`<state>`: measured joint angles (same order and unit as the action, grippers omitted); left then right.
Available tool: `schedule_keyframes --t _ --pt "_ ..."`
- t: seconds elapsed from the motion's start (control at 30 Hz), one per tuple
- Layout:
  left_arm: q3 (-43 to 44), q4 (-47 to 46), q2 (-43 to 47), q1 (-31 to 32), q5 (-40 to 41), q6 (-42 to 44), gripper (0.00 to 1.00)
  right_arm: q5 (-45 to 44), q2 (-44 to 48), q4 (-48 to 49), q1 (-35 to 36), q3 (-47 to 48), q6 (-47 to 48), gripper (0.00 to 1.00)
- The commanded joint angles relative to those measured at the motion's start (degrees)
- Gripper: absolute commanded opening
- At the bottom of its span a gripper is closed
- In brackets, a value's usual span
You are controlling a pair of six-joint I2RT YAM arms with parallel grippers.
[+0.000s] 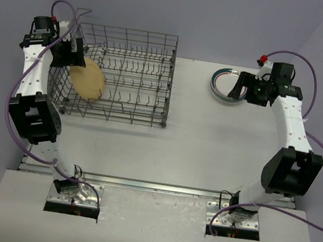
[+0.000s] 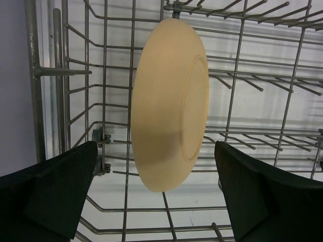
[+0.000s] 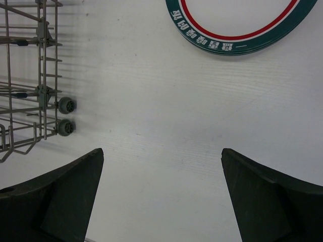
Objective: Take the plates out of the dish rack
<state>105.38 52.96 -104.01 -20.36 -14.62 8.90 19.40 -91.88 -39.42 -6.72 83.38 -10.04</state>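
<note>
White table (image 1: 207, 139), arms mounted at its near edge. Left gripper (image 2: 155, 146): black fingers spread wide, gripping nothing, poised over the left end of the dish rack (image 1: 171, 80). Tan plate (image 2: 169, 106): one, standing on edge among the tines, tilted, ahead of the gap between those fingers. Right gripper (image 3: 162, 151): jaws wide apart, empty, above the tabletop. Teal-rimmed plates (image 3: 242, 46): flat stack with a red inner ring, on the table far right, well apart from the rack. Rack wheels (image 3: 65, 106): two, at its corner.
</note>
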Motion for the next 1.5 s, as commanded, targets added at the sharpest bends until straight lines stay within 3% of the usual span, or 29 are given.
schedule_keyframes --t 0.0,0.4,0.73,0.83,0.97,1.17,1.47 --pt "-0.1 -2.9 0.0 -0.3 0.2 0.9 0.98 1.2 1.9 2.0 0.0 -0.6 0.6 0.99" --pt "-0.4 -3.1 -3.4 0.8 -4.0 0.9 0.91 1.3 1.7 2.0 0.0 -0.7 0.4 0.99" --pt "-1.3 -3.0 -1.9 1.4 -17.4 1.2 0.69 2.0 1.9 1.6 0.0 -0.3 -0.1 0.99" --pt "-2.5 -3.4 -0.9 1.4 -20.5 0.7 0.57 2.4 1.7 1.4 0.0 -0.2 -0.1 0.99" --pt "-4.5 -3.4 -1.2 1.4 -20.9 1.1 0.48 3.0 1.6 1.0 0.0 -0.2 -0.2 0.99" --pt "-6.6 -3.3 -1.7 1.4 -21.7 2.1 0.45 3.0 1.6 1.0 0.0 -0.1 0.1 0.99" --pt "-6.6 -2.9 -1.3 1.4 -25.9 1.6 0.19 4.0 1.1 0.1 0.0 0.9 -0.8 0.99"
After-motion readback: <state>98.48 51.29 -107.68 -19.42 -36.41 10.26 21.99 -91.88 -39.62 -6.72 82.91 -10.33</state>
